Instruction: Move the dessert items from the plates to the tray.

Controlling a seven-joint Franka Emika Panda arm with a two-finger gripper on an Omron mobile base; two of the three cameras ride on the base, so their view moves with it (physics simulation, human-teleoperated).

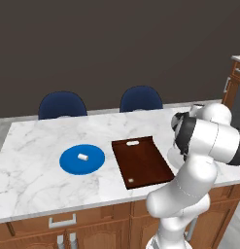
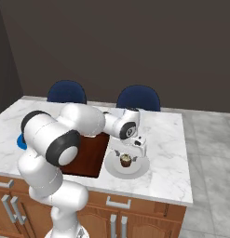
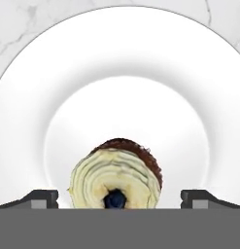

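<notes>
Hidden: in the left base view the arm's own body covered the pale plate and the cupcake.
Cupcake [image 3: 116,175]: sat on the pale plate [image 3: 39,97], between the fingertips [image 3: 41,198], clear of both.
Tool [image 2: 127,156]: spread wide, pointing down just above the cupcake.
Marshmallow [image 1: 82,156]: on the blue plate [image 1: 70,165], left of the tray [image 1: 150,160] on the desk [image 1: 34,141].

The arm hides the white plate [image 1: 176,156] in the left base view, and the cupcake [image 3: 116,176] is apparently cut off low in the hand view.
</notes>
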